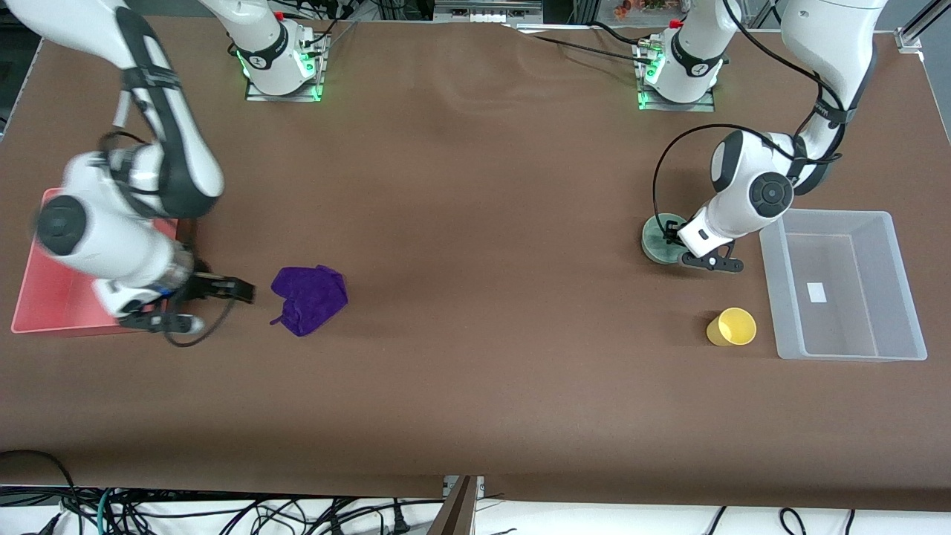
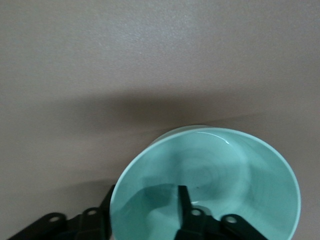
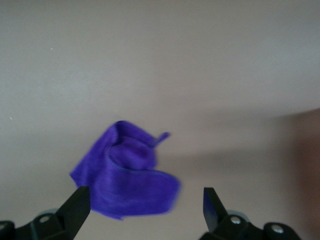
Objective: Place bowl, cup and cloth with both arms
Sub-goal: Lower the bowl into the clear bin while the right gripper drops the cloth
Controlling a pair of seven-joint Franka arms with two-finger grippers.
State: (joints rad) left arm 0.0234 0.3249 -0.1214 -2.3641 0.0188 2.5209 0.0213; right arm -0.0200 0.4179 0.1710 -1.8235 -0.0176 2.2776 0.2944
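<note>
The mint-green bowl stands near the left arm's end of the table. My left gripper is open and down on it. In the left wrist view one finger is inside the bowl and the other is outside its wall, a gap left at the inner one. The yellow cup stands upright, nearer the front camera than the bowl. The purple cloth lies crumpled toward the right arm's end. My right gripper is open and empty, raised beside the cloth, its jaws wide apart.
A clear plastic bin stands at the left arm's end, beside the cup and bowl. A red tray sits at the right arm's end, partly under the right arm. The brown table is bare in the middle.
</note>
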